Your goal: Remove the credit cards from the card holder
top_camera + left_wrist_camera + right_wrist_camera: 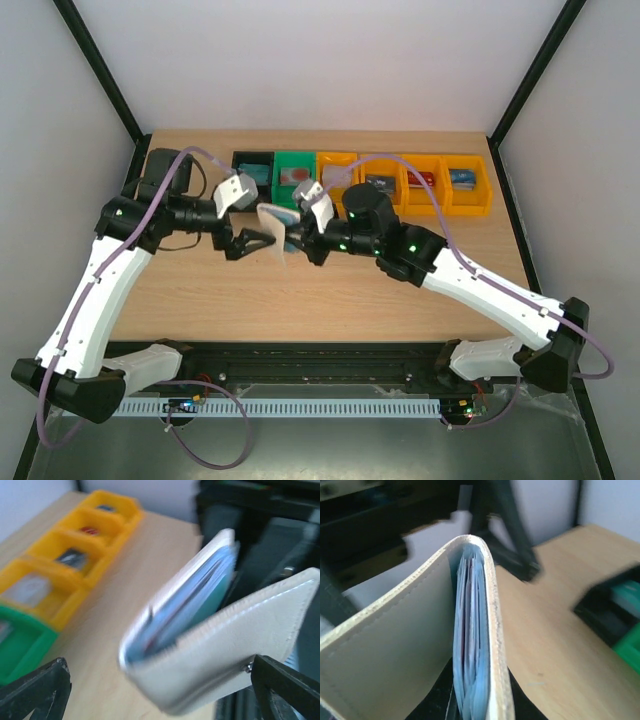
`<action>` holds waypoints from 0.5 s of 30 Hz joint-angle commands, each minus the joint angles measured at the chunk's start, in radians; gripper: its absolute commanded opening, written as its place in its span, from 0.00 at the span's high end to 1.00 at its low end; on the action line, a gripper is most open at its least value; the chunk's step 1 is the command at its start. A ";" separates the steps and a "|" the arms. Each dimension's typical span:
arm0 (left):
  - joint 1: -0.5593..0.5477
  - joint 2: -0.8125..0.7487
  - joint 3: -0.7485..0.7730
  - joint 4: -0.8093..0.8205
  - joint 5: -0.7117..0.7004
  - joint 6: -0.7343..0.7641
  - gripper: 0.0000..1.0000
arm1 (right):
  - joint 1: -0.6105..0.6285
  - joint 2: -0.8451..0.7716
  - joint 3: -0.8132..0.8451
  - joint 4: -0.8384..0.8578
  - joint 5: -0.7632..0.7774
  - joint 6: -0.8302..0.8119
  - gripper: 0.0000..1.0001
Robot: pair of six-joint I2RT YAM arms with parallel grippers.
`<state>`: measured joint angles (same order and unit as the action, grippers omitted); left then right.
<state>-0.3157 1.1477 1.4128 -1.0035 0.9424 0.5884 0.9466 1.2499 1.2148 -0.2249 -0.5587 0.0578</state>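
Between the two claws, well above the table (200, 300), the card holder (274, 226) hangs on edge, partly open in a V. From above, the right claw (299, 238) is clamped on the end of the holder nearest it. The left claw (246, 243) stands with its fingers spread wide, the holder just ahead of their tips. Only the overhead view shows the whole row of bins (360, 180) beyond both claws at the far edge of the table: black, green, then orange. Credit cards (461, 179) lie in several of them.

The left wrist camera adds what the top view cannot. Both left fingers (35, 690) sit at the lower corners, far apart, with the white cover between them. A small metal snap (247, 668) lies just beside the finger at the lower right of that view; whether that finger touches the cover I cannot tell. Pale blue sleeves (200, 587) and a teal face show between the covers, the spine pointing toward this claw.

The right wrist camera looks straight along the holder's edge, which rises from between its own dark fingers. Thin sleeve edges are packed tightly between the two white covers.
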 commanded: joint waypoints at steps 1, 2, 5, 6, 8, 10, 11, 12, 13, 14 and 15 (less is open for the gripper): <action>0.016 0.019 -0.045 0.298 -0.401 -0.332 0.00 | 0.004 0.096 0.118 -0.058 0.620 0.287 0.98; 0.015 0.024 -0.054 0.312 -0.425 -0.343 0.00 | 0.006 0.124 0.147 -0.084 0.682 0.338 0.98; 0.003 0.033 -0.075 0.341 -0.402 -0.374 0.00 | 0.038 0.151 0.152 -0.025 0.760 0.407 0.99; -0.001 0.036 -0.076 0.343 -0.392 -0.376 0.00 | 0.055 0.156 0.147 0.001 0.799 0.421 0.98; -0.007 0.039 -0.075 0.347 -0.390 -0.376 0.01 | 0.083 0.165 0.144 0.035 0.858 0.444 0.98; -0.007 0.040 -0.078 0.355 -0.409 -0.379 0.00 | 0.098 0.177 0.148 0.056 0.864 0.446 0.98; -0.007 0.040 -0.085 0.362 -0.423 -0.381 0.00 | 0.104 0.184 0.155 0.057 0.851 0.446 0.98; -0.007 0.040 -0.092 0.371 -0.441 -0.388 0.00 | 0.107 0.193 0.162 0.054 0.834 0.444 0.99; -0.006 0.041 -0.100 0.381 -0.456 -0.393 0.01 | 0.107 0.200 0.169 0.048 0.818 0.442 0.98; -0.006 0.043 -0.108 0.390 -0.462 -0.400 0.00 | 0.107 0.209 0.176 0.041 0.802 0.436 0.98; -0.006 0.047 -0.115 0.397 -0.461 -0.408 0.01 | 0.107 0.218 0.182 0.035 0.790 0.429 0.98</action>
<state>-0.3180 1.1885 1.3331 -0.6582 0.5358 0.2310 1.0485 1.4418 1.3422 -0.2314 0.2028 0.4618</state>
